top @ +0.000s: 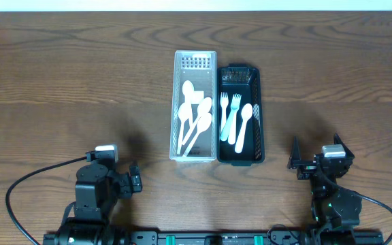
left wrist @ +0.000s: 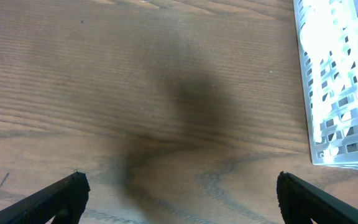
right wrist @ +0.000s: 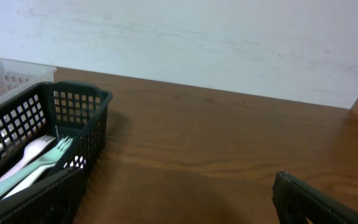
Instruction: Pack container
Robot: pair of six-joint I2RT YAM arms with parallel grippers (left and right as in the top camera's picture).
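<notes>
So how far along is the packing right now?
Looks mostly done: white spoons sit in the white basket, forks and one spoon in the dark basket. Nothing is in hand; left gripper and right gripper are open and empty. I see no loose cutlery left outside.

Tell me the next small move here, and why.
Probably no reach at all; bring the left arm back to rest and leave the right parked. The spoons lie in the white basket, the forks and a pale spoon in the dark basket, and I see no cutlery outside them. The left arm still points partly down and the right arm sits back, jaws open and empty.
</notes>
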